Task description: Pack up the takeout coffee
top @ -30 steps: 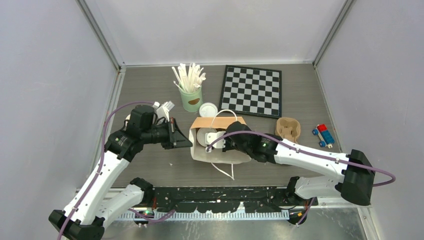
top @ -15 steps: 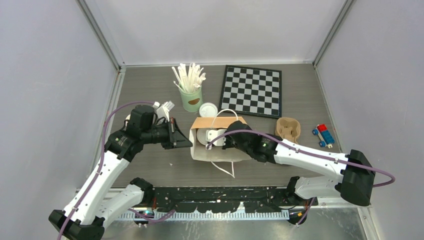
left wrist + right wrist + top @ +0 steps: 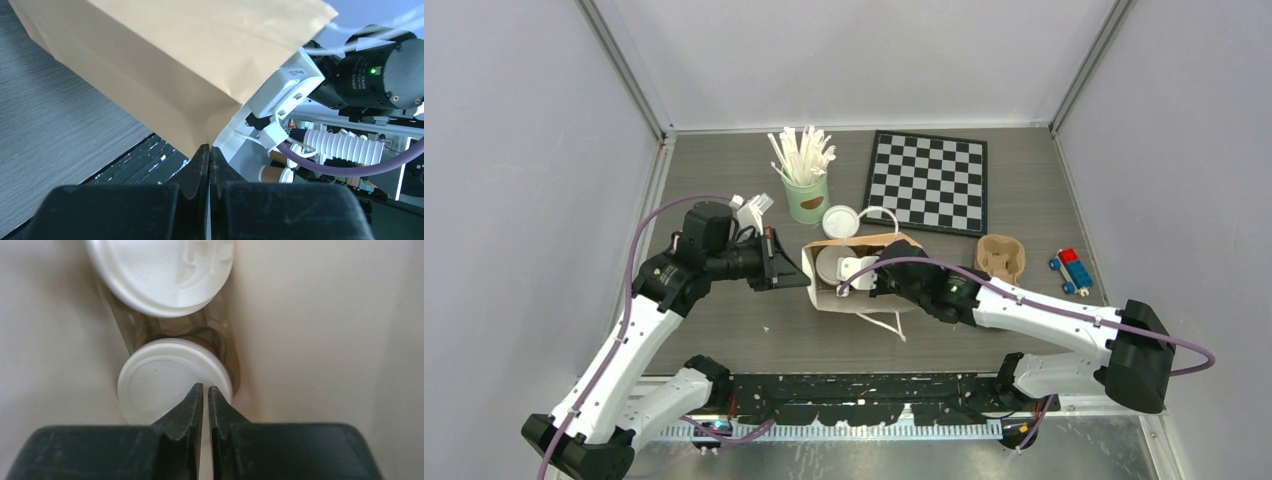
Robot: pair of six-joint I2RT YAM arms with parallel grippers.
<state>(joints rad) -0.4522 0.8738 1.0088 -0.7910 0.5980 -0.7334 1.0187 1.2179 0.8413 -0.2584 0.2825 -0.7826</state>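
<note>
Now, from above, your left gripper (image 3: 800,278) pinches the left rim of the brown paper bag (image 3: 839,303); your right gripper (image 3: 864,280) reaches inside. Left wrist: it is clamped tight on that rim. Right wrist: jaws almost closed on nothing, over two round white-lidded paper cups (image 3: 172,377) in the bag.

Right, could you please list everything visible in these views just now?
paper bag: one, tan, table centre.
coffee cups: two, white lids, inside the bag, the second beside the first.
round lid: one, white, between bag and can.
can of sticks: one, mint-green, white sticks, behind the bag.
chessboard: one, black and white, behind the bag, right of centre.
pulp trays: two, brown, one right of the bag, one inside it under the cups.
toy vehicle: one, red and blue, beyond the tray.
table: one, grey.
left gripper: black, shut on the bag's edge.
right gripper: black, inside the bag, shut above the nearer lid.
</note>
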